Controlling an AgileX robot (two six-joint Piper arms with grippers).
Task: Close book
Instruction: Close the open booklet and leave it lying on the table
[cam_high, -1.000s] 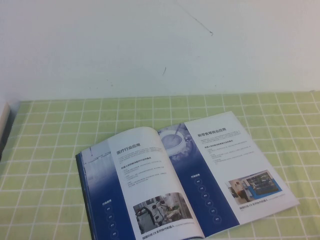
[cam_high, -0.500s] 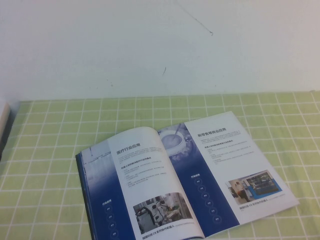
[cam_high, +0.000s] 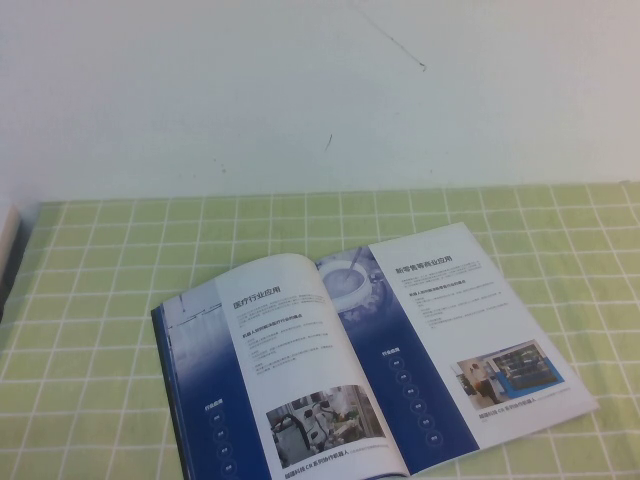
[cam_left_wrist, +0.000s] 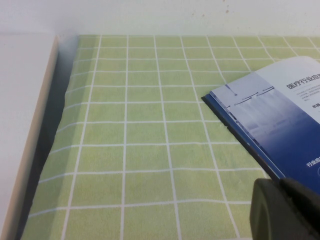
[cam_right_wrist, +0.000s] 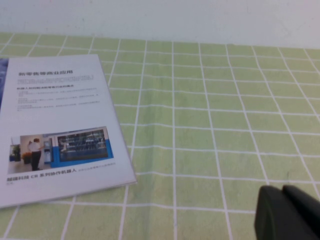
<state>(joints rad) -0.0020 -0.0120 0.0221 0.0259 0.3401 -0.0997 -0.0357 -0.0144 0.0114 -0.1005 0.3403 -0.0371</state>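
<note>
Book, open flat on surface; my left hand by its left page, right hand near its right, grip states untellable; best lift one outer edge over the spine.

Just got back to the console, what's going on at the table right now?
Nothing is handling the book yet. It lies open on the green checked cloth, pages up. The left gripper hangs near the book's left edge and the right gripper off its right page; neither arm reaches into the high view. Closing has not begun.
</note>
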